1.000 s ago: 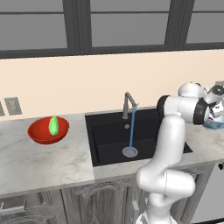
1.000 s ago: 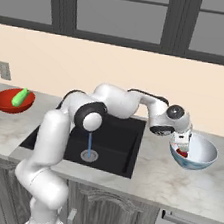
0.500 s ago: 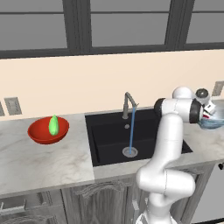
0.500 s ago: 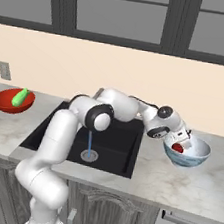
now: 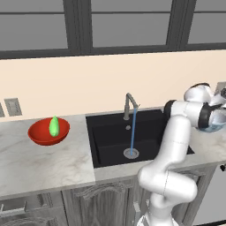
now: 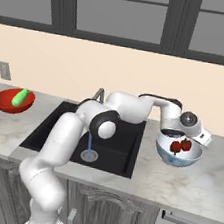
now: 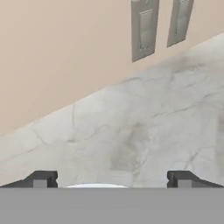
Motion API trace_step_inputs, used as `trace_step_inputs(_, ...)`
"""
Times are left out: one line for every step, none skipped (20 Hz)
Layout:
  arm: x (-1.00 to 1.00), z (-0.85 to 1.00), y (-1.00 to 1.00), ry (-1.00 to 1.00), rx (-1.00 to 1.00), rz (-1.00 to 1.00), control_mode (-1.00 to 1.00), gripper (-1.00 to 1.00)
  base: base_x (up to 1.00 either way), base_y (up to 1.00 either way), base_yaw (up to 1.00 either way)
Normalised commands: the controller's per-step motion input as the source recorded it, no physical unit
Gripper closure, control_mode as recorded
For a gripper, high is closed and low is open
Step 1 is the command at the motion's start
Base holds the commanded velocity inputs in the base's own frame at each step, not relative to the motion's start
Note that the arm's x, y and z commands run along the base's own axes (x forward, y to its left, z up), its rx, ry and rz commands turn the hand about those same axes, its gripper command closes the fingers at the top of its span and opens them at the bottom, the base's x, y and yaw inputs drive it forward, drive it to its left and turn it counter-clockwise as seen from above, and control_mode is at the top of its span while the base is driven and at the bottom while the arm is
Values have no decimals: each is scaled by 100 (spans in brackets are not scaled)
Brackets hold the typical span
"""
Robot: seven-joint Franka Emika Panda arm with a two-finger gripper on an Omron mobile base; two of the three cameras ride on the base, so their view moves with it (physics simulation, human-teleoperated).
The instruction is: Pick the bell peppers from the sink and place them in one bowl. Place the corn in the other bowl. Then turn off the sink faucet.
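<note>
The two-finger gripper (image 6: 201, 137) hangs at the right of the right base view, jaws spread wide and empty in the hand view, just above the pale white-and-blue bowl (image 6: 177, 156) holding what look like both glossy red bell peppers (image 6: 180, 145). The slim grey faucet (image 6: 100, 94), water running, lies well to the frame's left across the black sink (image 6: 124, 148), so the hand probably must swing back that way. The light-green corn (image 5: 54, 126) sits in the red-orange bowl (image 5: 40, 136) at left.

The marble counter (image 5: 44, 165) carries the red bowl (image 5: 48, 132) and blue-white bowl (image 6: 177, 154).

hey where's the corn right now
The corn sits in the red bowl on the counter left of the sink; in the right base view it lies at far left, well away from the faucet.
</note>
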Motion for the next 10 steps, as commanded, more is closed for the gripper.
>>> trace_step_inputs(-90, 0, -36, 0, -8, 47, -100, -100, 0, 0, 0)
trace_step_inputs(-71, 6, 0, 2, -8, 45, -100, -100, 0, 0, 0)
trace_step_inputs(-57, 27, 0, 2, -9, 43, -100, -100, 0, 0, 0)
trace_step_inputs(-49, 48, 16, 5, -11, 40, -100, -100, 0, 0, 0)
trace_step_inputs(-50, 48, 24, 9, -13, 37, -100, -100, 0, 0, 0)
trace_step_inputs(-56, 39, 39, 12, -15, 34, -100, -100, 0, 0, 0)
trace_step_inputs(-48, 28, 56, 10, -14, 30, -100, -100, 0, 0, 0)
trace_step_inputs(-39, 33, 66, 2, -12, 26, -100, -100, 0, 0, 0)
trace_step_inputs(-29, 50, 69, 1, -10, 22, -100, -100, 0, 0, 0)
trace_step_inputs(-18, 67, 64, 3, -9, 20, -100, -100, 0, 0, 0)
